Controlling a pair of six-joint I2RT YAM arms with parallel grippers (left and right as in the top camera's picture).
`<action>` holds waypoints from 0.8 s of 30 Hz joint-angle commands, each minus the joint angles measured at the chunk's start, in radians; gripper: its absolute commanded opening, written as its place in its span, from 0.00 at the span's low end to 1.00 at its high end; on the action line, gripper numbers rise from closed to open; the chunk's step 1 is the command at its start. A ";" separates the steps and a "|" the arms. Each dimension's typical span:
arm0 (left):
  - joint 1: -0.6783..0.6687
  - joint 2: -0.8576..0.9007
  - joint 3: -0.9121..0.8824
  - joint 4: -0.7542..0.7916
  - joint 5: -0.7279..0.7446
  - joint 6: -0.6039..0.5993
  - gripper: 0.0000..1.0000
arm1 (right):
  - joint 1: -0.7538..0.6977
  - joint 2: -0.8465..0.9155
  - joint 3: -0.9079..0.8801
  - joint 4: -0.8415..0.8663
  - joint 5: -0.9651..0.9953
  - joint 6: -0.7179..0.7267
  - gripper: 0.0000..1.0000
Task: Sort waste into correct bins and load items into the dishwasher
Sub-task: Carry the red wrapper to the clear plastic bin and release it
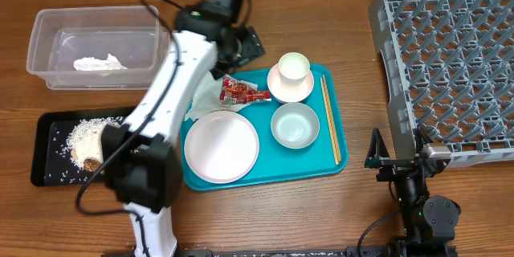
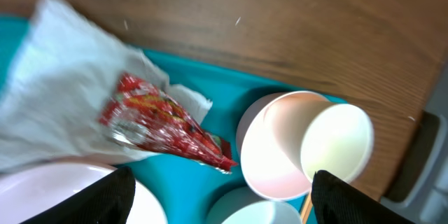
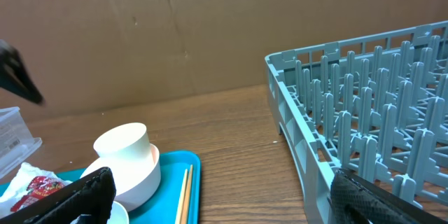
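Note:
My left gripper [image 1: 245, 48] [image 2: 220, 182] is open and empty, hovering over the red-and-white wrapper [image 1: 241, 90] [image 2: 164, 122], which lies on the crumpled napkin [image 1: 207, 96] [image 2: 63, 84] at the teal tray's back left. On that tray are the plate [image 1: 221, 146], the cup [image 1: 294, 67] [image 2: 337, 143] on its saucer [image 1: 291, 88], the bowl [image 1: 295, 124] and the chopsticks [image 1: 330, 120] [image 3: 184, 196]. My right gripper [image 1: 399, 159] [image 3: 224, 189] is open and empty beside the grey dish rack [image 1: 450, 56] [image 3: 364, 112].
The clear tub [image 1: 48, 24] at the back left holds a white paper piece [image 1: 100, 64]. The black tray [image 1: 44, 148] holds rice [image 1: 84, 132] and a brown scrap [image 1: 92, 163]. The teal tray [image 1: 337, 128] lies in the middle.

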 commanded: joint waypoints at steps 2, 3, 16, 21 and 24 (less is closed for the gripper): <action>-0.027 0.113 0.000 -0.003 -0.054 -0.226 0.82 | -0.004 -0.009 -0.010 0.003 0.009 -0.006 1.00; -0.029 0.134 0.000 -0.003 -0.050 -0.244 0.82 | -0.004 -0.009 -0.010 0.003 0.009 -0.007 1.00; -0.032 0.284 0.000 0.002 -0.027 -0.311 0.75 | -0.004 -0.009 -0.010 0.003 0.009 -0.006 1.00; -0.032 0.286 0.000 0.004 -0.054 -0.317 0.54 | -0.004 -0.009 -0.010 0.003 0.009 -0.007 1.00; -0.032 0.287 0.000 0.001 -0.055 -0.317 0.31 | -0.004 -0.009 -0.010 0.003 0.009 -0.006 1.00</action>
